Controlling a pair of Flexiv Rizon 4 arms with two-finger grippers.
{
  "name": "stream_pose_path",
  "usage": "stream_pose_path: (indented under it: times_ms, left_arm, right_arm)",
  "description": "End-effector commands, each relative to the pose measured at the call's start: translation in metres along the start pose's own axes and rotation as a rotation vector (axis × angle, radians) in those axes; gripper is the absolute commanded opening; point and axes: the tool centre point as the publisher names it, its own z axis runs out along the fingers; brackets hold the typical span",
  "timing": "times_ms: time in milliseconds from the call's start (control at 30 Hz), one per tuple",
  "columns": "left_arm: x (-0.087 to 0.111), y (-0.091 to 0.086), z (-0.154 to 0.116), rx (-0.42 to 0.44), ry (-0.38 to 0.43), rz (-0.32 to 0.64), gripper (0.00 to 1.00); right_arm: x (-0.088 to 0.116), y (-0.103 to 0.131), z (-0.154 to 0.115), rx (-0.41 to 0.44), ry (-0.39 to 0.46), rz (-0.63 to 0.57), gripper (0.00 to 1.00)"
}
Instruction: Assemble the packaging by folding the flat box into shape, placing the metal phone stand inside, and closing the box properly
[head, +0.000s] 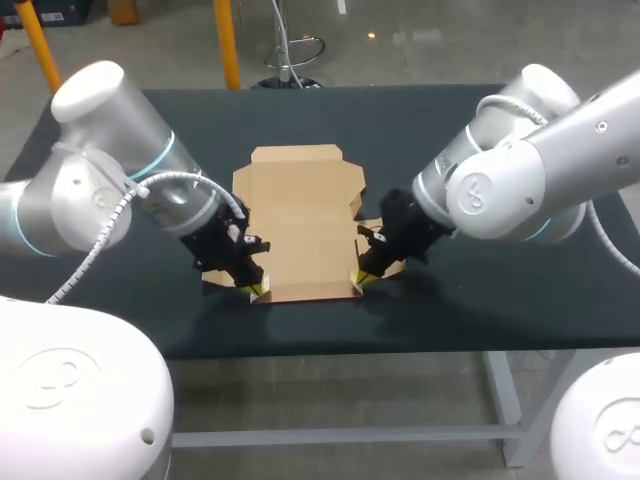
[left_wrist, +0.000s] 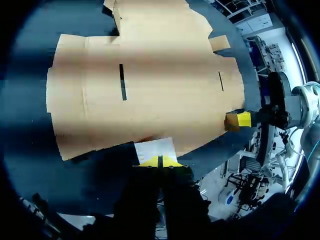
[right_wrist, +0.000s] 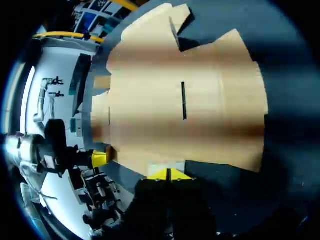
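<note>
Lying mostly flat, the cardboard box blank (head: 300, 225) sits in the middle of the black tabletop (head: 450, 120), the small tabs at its near corners turned up. The metal phone stand is not in view. The left gripper (head: 252, 291) is down at the blank's near left corner and the right gripper (head: 357, 283) at its near right corner. In each wrist view the gripper's own yellow tips meet with only a seam between them, and both jaws are closed on thin card, tips pinching it at its near edge.

The main risk is probably sliding. The card is light and the top looks smooth, so an uneven push from one side could skew or spin the blank instead of lifting a panel. Closed tips could also dent the edge they pinch, or bend the card off its crease near a slot (left_wrist: 122, 82).

The tabletop is dark, flat and matte. Bare surface shows on every side of the blank, most of it to the left and right and less beyond the far flaps or toward the near edge, so a pull toward the robot has little margin. Both arms crowd in low from the sides.
</note>
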Motion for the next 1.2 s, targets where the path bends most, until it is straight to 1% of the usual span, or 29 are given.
stream_pose_path:
  times_ms: [33,100,467,567,700,867,1033,1200]
  left_arm:
    - [0.004,0.001,0.003,0.012,-0.019,-0.010,0.00]
    - [0.004,0.001,0.005,0.027,-0.035,-0.025,0.00]
    - [0.004,-0.001,0.013,0.059,-0.035,-0.039,0.00]
    - [0.004,-0.001,0.016,0.063,-0.038,-0.043,0.00]
    - [0.003,-0.001,0.021,0.076,-0.063,-0.061,0.00]
    - [0.001,-0.001,0.028,0.069,-0.067,-0.068,0.00]
    - [0.000,0.001,0.027,0.058,-0.061,-0.063,0.00]
    - [0.005,0.001,0.016,0.060,-0.063,-0.044,0.00]
  right_arm:
    - [0.004,-0.001,0.007,-0.004,-0.024,-0.006,0.00]
    - [0.005,-0.002,0.009,-0.004,-0.034,-0.010,0.00]
    - [0.006,-0.005,0.019,-0.003,-0.091,-0.023,0.00]
    - [0.005,-0.006,0.022,-0.001,-0.099,-0.021,0.00]
    - [0.003,-0.008,0.025,-0.001,-0.103,-0.022,0.00]
    - [-0.001,-0.010,0.030,0.005,-0.110,-0.013,0.00]
    - [-0.006,-0.013,0.030,0.006,-0.089,0.003,0.00]
    - [-0.005,-0.013,0.017,-0.012,-0.059,0.003,0.00]
